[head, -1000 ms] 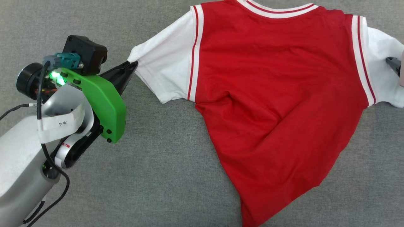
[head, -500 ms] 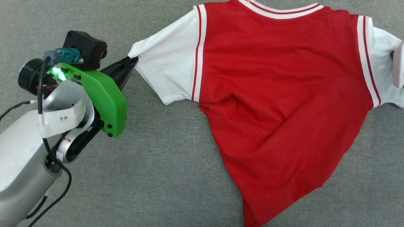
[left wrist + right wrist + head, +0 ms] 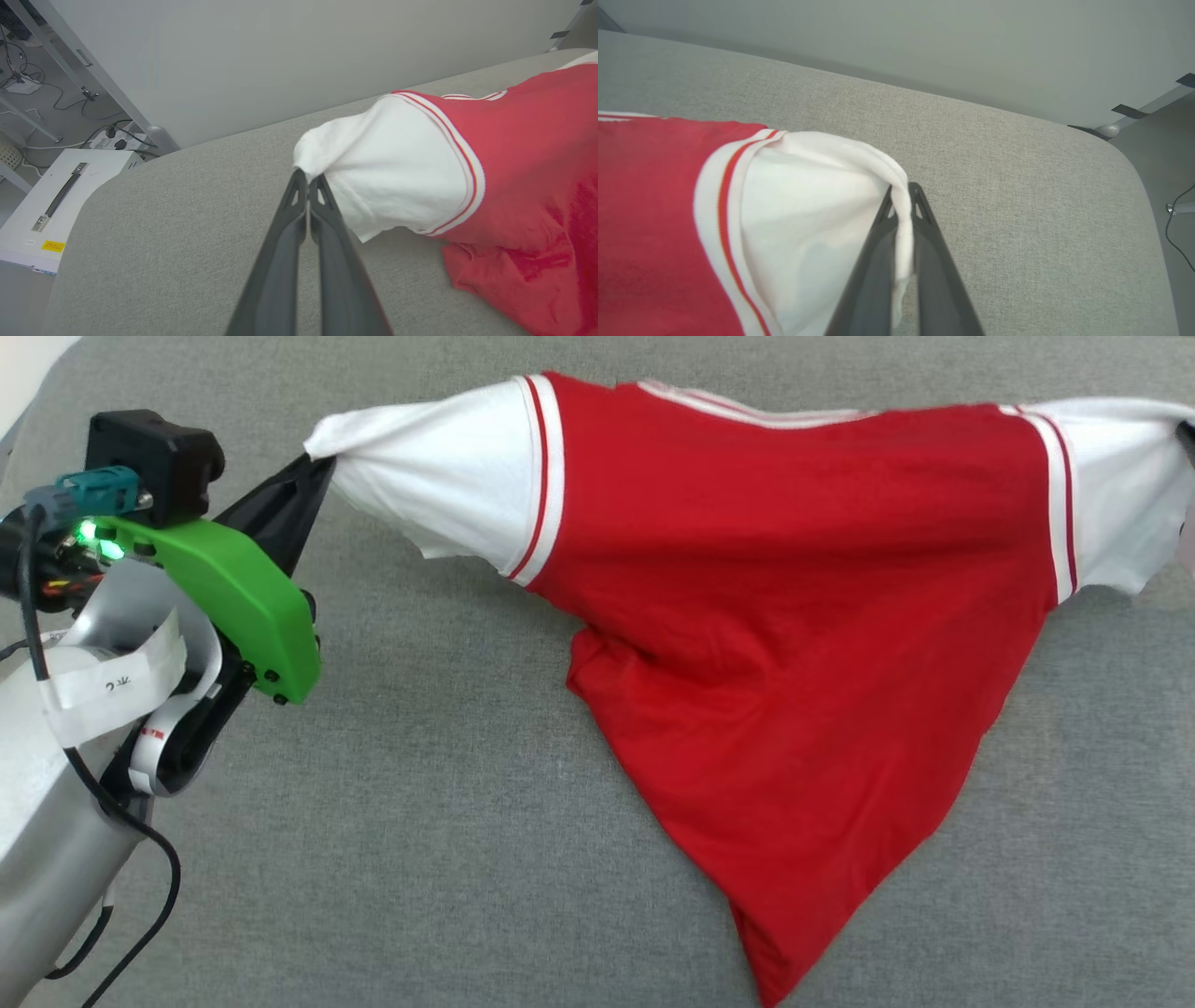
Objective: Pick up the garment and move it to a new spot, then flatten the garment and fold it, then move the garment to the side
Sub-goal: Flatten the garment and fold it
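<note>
We see the garment (image 3: 794, 616) stretched across the grey cushion (image 3: 448, 859), with its plain red side turned up. Its upper edge, with the striped neck trim, is pulled into an almost straight line between the two white sleeves, and both sleeves are raised off the cushion. The red body falls from this line and narrows to a point toward the near edge of the cushion; its lower part rests on the fabric. The left gripper (image 3: 307, 177) is clenched on the tip of the left sleeve (image 3: 429, 495), near the far left corner of the cushion. The right gripper (image 3: 903, 189) is clenched on the hem of the right sleeve (image 3: 817, 200), with white cloth pinched between its fingers, toward the far right corner. Beyond the left corner, a white box (image 3: 60, 200) with a handle lies on the floor.
</note>
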